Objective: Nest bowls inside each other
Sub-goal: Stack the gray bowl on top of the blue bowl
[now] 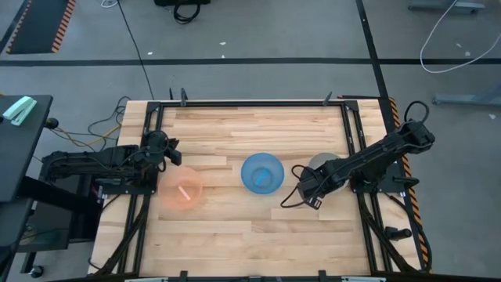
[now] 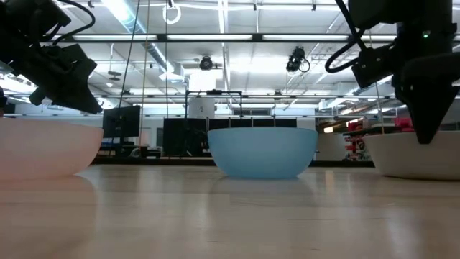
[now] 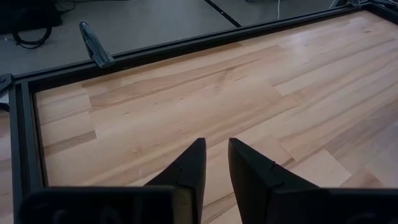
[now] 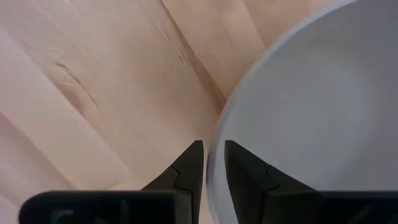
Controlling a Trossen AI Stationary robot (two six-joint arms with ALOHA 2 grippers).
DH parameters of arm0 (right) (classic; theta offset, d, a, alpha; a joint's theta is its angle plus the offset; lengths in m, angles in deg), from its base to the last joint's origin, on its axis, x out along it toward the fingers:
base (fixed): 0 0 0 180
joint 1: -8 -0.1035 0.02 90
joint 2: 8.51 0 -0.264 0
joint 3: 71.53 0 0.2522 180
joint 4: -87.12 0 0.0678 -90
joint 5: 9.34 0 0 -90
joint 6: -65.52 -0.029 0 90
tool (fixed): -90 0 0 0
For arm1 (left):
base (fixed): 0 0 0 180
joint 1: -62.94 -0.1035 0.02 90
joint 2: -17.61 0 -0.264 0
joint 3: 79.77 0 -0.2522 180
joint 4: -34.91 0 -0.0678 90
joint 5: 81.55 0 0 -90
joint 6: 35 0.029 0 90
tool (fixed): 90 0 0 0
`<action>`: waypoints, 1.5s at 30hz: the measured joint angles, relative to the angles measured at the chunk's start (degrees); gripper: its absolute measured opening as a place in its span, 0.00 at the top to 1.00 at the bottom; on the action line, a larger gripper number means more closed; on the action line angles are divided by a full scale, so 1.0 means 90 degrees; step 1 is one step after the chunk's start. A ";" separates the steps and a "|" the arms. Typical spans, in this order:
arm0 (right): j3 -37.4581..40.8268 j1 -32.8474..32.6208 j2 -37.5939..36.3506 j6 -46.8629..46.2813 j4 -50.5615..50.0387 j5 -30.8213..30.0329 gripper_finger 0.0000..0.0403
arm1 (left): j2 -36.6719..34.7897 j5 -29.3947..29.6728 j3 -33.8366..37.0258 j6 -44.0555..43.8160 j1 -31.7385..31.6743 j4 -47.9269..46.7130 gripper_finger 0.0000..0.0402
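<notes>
a: right, big picture first — the wooden table (image 1: 258, 125) fills the middle of the high view, black frame around it.

b: and two dark arms come in from the sides. the left arm (image 1: 86, 164) lies at the left edge, the right arm (image 1: 383, 153) slants in from the right.

a: bowls now. the blue bowl (image 1: 261, 173) sits just right of centre, the pink-orange bowl (image 1: 182, 189) lower left of it, well apart. the grey-white bowl (image 1: 323, 164) is right of the blue one, partly under the right arm.

b: all three stand upright on the wood in the low view, none nested.

a: the right gripper (image 4: 213, 165) — fingers close together, straddling the grey-white bowl's rim, one inside, one outside.

b: the left gripper (image 3: 216, 168) sits over bare wood, just above the pink-orange bowl in the high view, fingers a narrow gap apart, holding nothing.
</notes>
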 joint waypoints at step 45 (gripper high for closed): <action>-0.1510 0.0547 0.0002 0.2287 -0.0370 -0.1230 0.99 | 0.0000 0.0002 0.0000 0.0000 -0.0002 0.0004 0.81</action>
